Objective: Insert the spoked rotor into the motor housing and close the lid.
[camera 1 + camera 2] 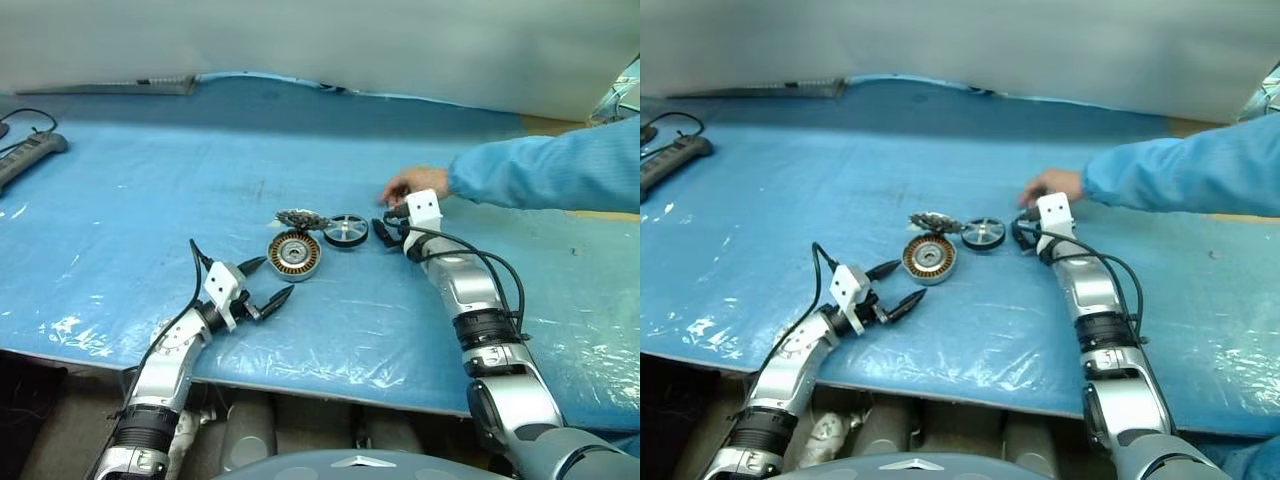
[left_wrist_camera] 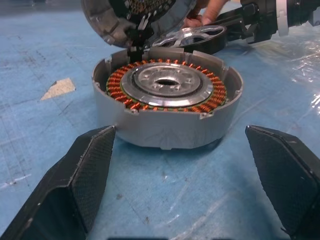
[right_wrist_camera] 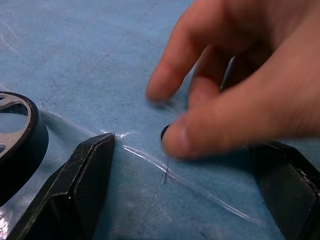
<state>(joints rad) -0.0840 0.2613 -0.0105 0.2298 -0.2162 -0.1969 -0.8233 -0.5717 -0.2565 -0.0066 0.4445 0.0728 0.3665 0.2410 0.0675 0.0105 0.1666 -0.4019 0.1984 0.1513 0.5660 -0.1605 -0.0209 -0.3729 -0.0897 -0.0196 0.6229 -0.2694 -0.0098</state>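
Right gripper (image 1: pixel 392 222) spread wide, empty, low over the table (image 1: pixel 150 190), just right of the rotor (image 1: pixel 346 230); a person's hand (image 3: pixel 235 85) right in front of its fingers. Left gripper (image 1: pixel 266 281) likewise spread and empty, just short of the housing (image 1: pixel 295 254), aimed at it. Rotor flat, just right of the housing. Lid (image 1: pixel 301 218) tilted up at the housing's far edge.

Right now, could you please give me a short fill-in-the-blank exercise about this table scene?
1. The windings inside the motor housing are ____ in colour.
2. The spoked rotor lies on the ____ sheet.
3. The left gripper has its jaws ____.
4. A person's ____ is beside the right gripper.

Missing words: copper-orange; blue; open; hand
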